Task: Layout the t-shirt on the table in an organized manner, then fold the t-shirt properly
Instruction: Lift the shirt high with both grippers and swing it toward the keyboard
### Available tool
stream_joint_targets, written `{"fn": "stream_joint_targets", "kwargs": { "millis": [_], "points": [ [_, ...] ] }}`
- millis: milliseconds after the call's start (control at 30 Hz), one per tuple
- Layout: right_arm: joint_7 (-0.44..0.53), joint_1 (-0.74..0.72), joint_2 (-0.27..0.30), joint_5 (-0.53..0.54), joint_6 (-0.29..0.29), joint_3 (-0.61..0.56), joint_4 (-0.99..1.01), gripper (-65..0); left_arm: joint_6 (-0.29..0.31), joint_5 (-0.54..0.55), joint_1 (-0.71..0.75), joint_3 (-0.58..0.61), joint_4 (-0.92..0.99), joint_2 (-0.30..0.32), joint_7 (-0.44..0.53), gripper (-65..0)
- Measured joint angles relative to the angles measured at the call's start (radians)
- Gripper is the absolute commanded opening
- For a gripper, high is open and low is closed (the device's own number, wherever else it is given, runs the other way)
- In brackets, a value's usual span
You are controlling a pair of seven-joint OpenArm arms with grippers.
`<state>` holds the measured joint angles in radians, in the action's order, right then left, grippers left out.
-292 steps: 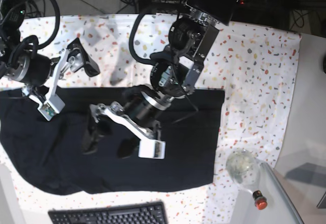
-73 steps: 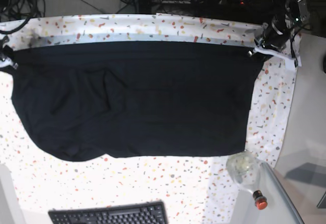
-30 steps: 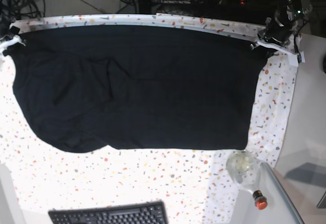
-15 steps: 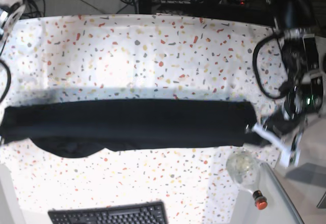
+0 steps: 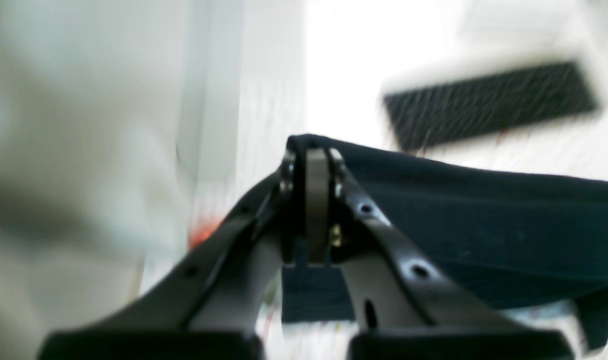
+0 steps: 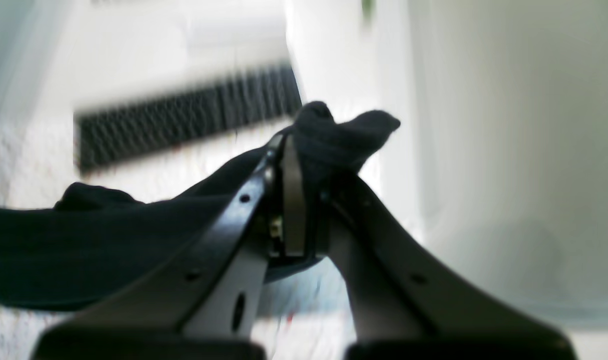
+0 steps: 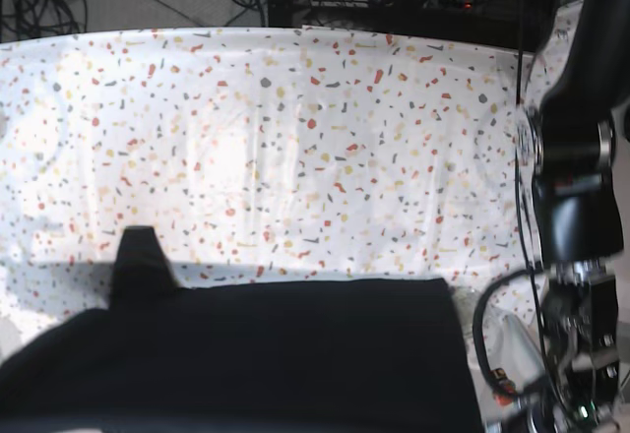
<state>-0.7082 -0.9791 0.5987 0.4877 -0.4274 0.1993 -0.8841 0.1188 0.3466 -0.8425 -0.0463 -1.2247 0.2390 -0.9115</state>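
Along the right edge of the base view, the left arm point(image 7: 571, 207) reaches down the side of the counter point(image 7: 295, 138), its dark segments stacked one below another, with cables looping near the lower corner; its claw is lost in that cluttered corner there. The right arm does not show in the base view.

From the left wrist view, the left claw point(image 5: 311, 200) is clenched on a corner of the t-shirt point(image 5: 484, 220), the fingers pressed together with the black fabric pinched between the tips. The cloth runs off to the right as a taut band.

From the right wrist view, the right claw point(image 6: 296, 200) is likewise clenched on the t-shirt point(image 6: 108, 250), with a small bunch of fabric poking up past the tips and the rest stretching away to the left.

In the base view the t-shirt point(image 7: 256, 354) fills the lower part of the frame, a broad black sheet cut off by the bottom edge, with a small flap standing up at its upper left. It is held up above the counter.

Both wrist views are heavily blurred. A black keyboard point(image 5: 489, 105) shows behind the cloth as a smeared dark slab, also seen in the right wrist view point(image 6: 183, 120). No container can be made out.
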Motion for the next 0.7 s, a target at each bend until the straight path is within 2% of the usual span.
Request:
{"fn": "stream_joint_targets", "kwargs": {
  "millis": [100, 167, 233, 300, 400, 433, 500, 633, 700],
  "points": [
    [-0.012, -0.134, 0.044, 0.000, 0.002, -0.010, -0.031, -65.0, 0.001, 0.006, -0.113, -0.005, -0.004, -0.003, 0.009, -65.0],
    [-0.051, -0.173, 0.080, 0.017, 0.001, -0.002, -0.112, -65.0, 0.002, 0.014, -0.156, -0.006, -0.040, 0.000, 0.032, -65.0],
    [-0.139, -0.166, 0.110, 0.021, 0.001, 0.005, -0.220, -65.0, 0.004, 0.020, -0.151, -0.008, -0.096, 0.003, 0.035, -65.0],
    [-0.196, -0.099, 0.120, 0.014, 0.002, 0.031, -0.311, -65.0, -0.001, 0.013, -0.091, -0.007, -0.167, 0.002, 0.005, -65.0],
    [-0.284, 0.127, 0.076, 0.002, 0.006, 0.174, -0.438, -65.0, -0.008, -0.002, 0.079, 0.003, -0.261, 0.000, -0.031, -65.0],
    [-0.288, 0.204, 0.051, -0.008, 0.020, 0.219, -0.463, -65.0, -0.006, 0.000, 0.130, 0.000, -0.281, 0.001, -0.035, -65.0],
    [-0.309, 0.361, -0.023, -0.008, 0.010, 0.322, -0.515, -65.0, -0.011, -0.008, 0.247, -0.003, -0.329, -0.002, -0.041, -65.0],
    [-0.252, 0.588, -0.142, -0.026, 0.019, 0.470, -0.533, -65.0, -0.009, -0.003, 0.429, 0.001, -0.351, 0.001, -0.018, -65.0],
    [-0.154, 0.694, -0.193, -0.011, 0.019, 0.491, -0.512, -65.0, -0.011, -0.008, 0.521, 0.002, -0.336, 0.000, 0.005, -65.0]
  ]
}}
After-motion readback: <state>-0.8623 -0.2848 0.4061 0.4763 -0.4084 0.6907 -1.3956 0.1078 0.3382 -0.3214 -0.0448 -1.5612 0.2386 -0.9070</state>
